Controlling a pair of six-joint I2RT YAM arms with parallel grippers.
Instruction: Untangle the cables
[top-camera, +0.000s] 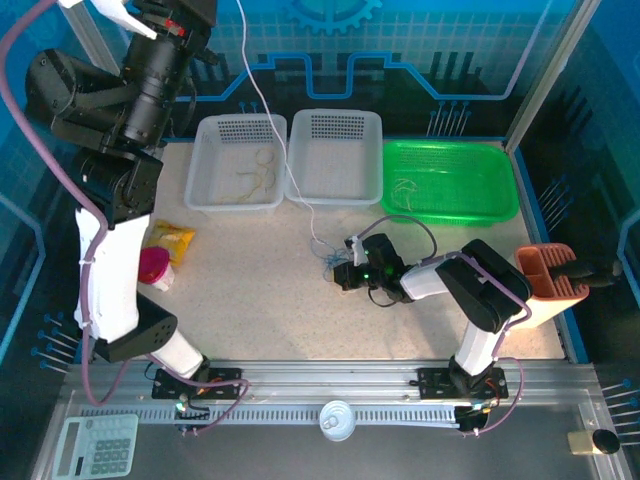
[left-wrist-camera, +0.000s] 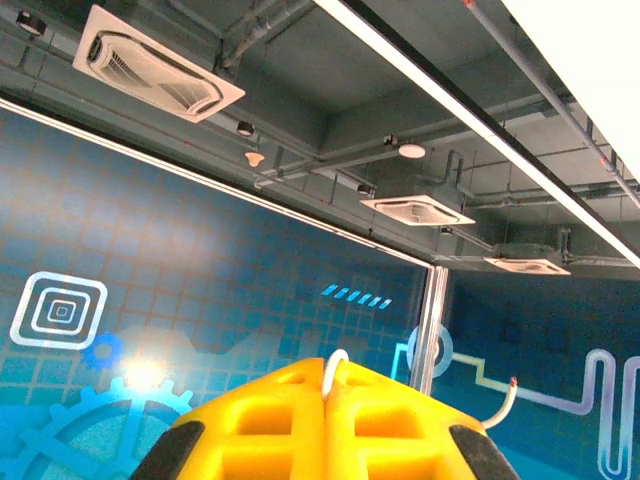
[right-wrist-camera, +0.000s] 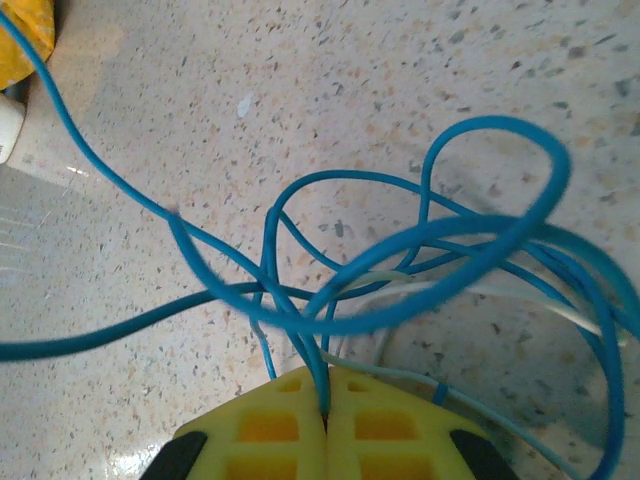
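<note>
A tangle of the cables, blue and white, lies on the speckled table in front of the baskets. My right gripper is low at its right side. In the right wrist view that gripper is shut on a blue cable, with blue loops and a white strand just beyond. A white cable rises from the tangle to the top edge. My left arm is raised high, its gripper shut on the white cable, whose free end sticks out to the right.
Two white baskets and a green tray line the back. The left basket holds a yellowish cable; the tray holds a pale one. A yellow packet and pink cup sit left, an orange holder right.
</note>
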